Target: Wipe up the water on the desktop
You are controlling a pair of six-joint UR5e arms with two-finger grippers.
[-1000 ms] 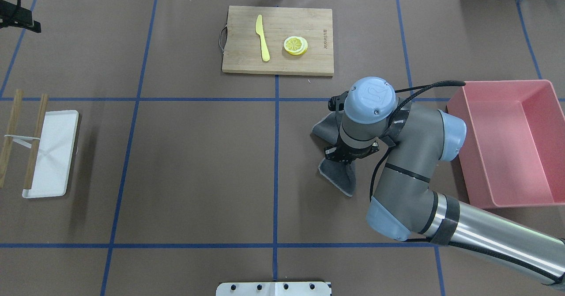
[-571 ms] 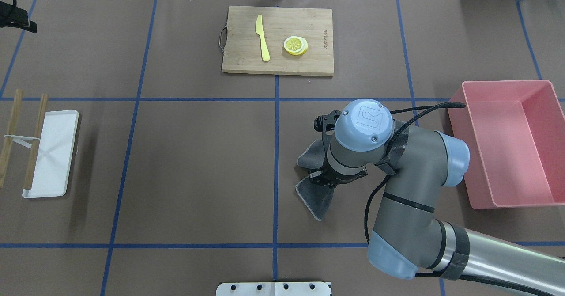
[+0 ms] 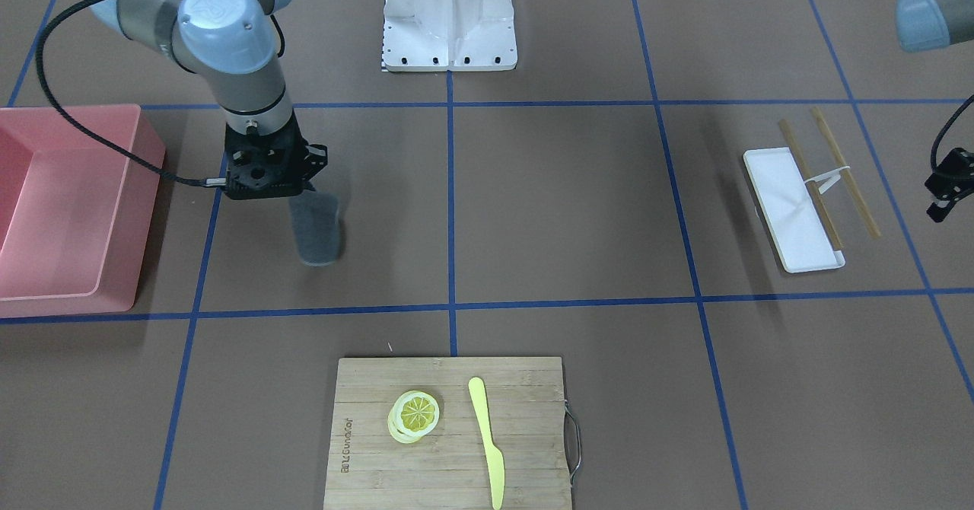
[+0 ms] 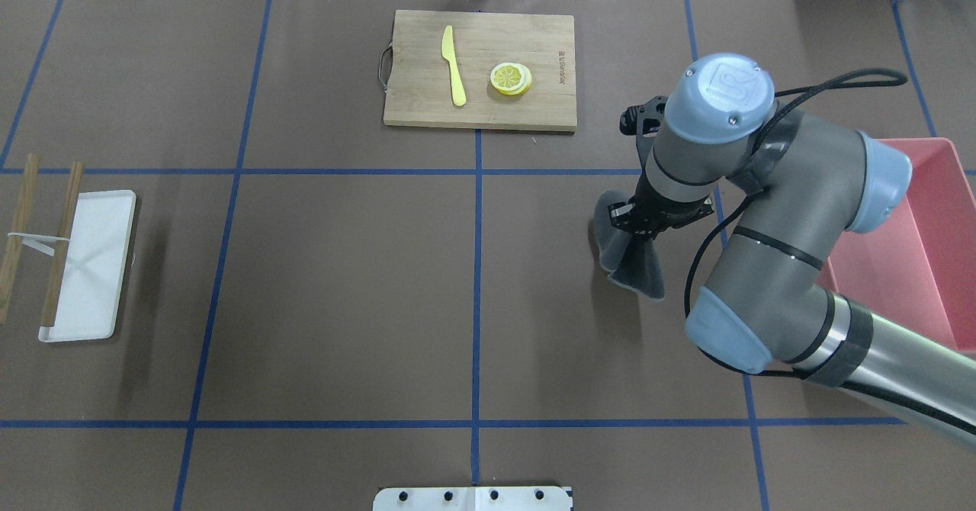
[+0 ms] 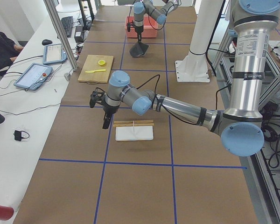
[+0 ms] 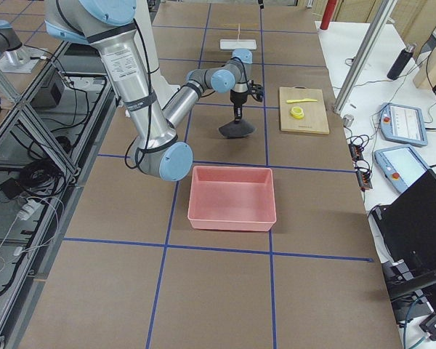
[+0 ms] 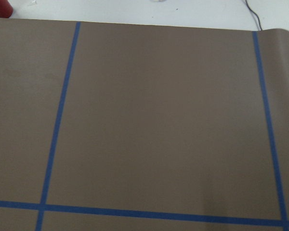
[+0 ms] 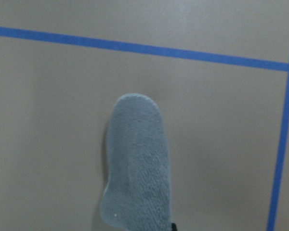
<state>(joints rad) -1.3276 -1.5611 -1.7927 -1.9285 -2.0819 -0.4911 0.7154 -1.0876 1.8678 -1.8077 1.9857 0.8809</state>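
My right gripper [image 3: 298, 192] is shut on the top of a grey cloth [image 3: 316, 228], which hangs down from it over the brown desktop [image 4: 343, 267]. The cloth [image 4: 629, 255] is right of the centre tape line, in the square left of the pink bin. The right wrist view shows the cloth [image 8: 135, 163] hanging over bare desktop. I cannot tell whether its lower end touches the surface. I see no water on the desktop. My left gripper [image 3: 942, 190] hovers at the far left end beside the white tray. I cannot tell whether it is open or shut.
A pink bin [image 4: 915, 252] stands at the right edge, close to my right arm. A wooden cutting board [image 4: 549, 107] with a yellow knife [image 4: 454, 65] and lemon slices [image 4: 511, 78] lies at the far middle. A white tray [image 4: 88, 267] with chopsticks [image 4: 61, 236] lies at the left.
My right arm swept toward me and left with the cloth, then swung back right and away from me. The cloth now hangs more bunched below the gripper.
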